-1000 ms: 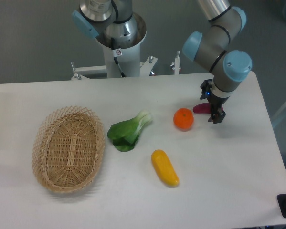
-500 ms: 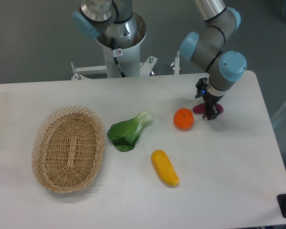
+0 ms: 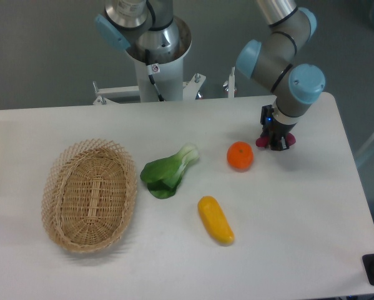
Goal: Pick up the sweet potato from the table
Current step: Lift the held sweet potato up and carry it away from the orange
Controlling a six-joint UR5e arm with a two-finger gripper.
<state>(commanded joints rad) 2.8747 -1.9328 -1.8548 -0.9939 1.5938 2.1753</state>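
Sweet potato [image 3: 262, 142] — dark magenta, mostly hidden under gripper [image 3: 276, 143].

basket [image 3: 90, 195] left | bok choy [image 3: 168, 170] centre | orange [image 3: 240, 155] right of it | sweet potato [image 3: 275, 140] beside orange, under pincer [image 3: 276, 142]

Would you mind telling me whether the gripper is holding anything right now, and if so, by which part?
It is holding the sweet potato, by the middle. The gripper is down over the middle of the sweet potato, whose ends show on either side, and the fingers have closed on it.
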